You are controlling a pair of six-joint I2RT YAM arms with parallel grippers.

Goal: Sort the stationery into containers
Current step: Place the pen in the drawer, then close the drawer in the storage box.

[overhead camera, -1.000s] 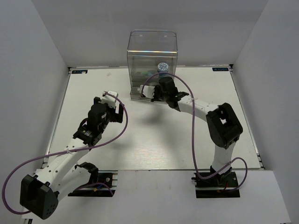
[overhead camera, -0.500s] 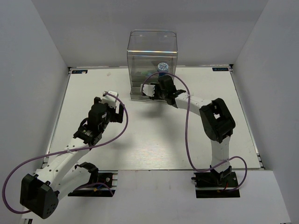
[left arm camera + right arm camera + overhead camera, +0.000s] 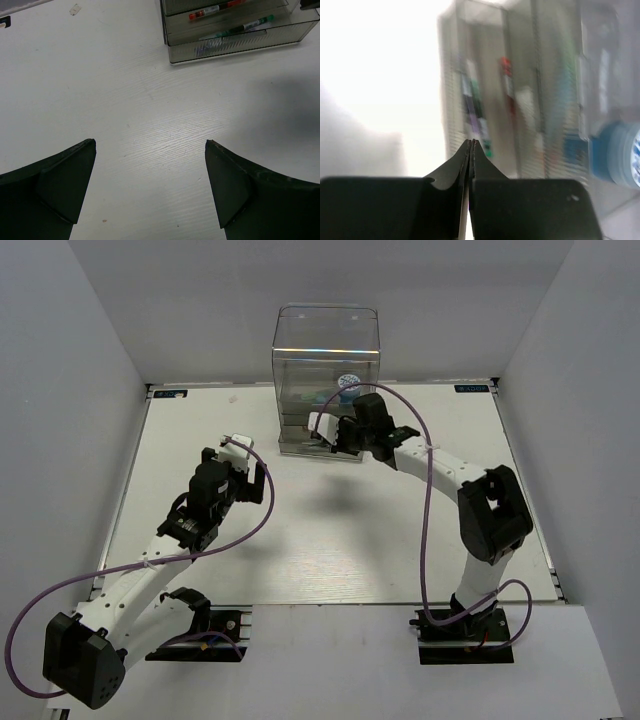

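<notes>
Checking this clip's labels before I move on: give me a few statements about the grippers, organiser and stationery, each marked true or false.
1. The left gripper is open over the table. True.
2. The right gripper holds a pen. False: its fingers are shut together with nothing between them.
3. A green pen lies in a drawer of the organiser. True.
4. The organiser lies tipped on its side. False: it stands upright at the far side of the table.
5. The blue roll lies by the left arm. False: it is at the organiser, near the right gripper.
</notes>
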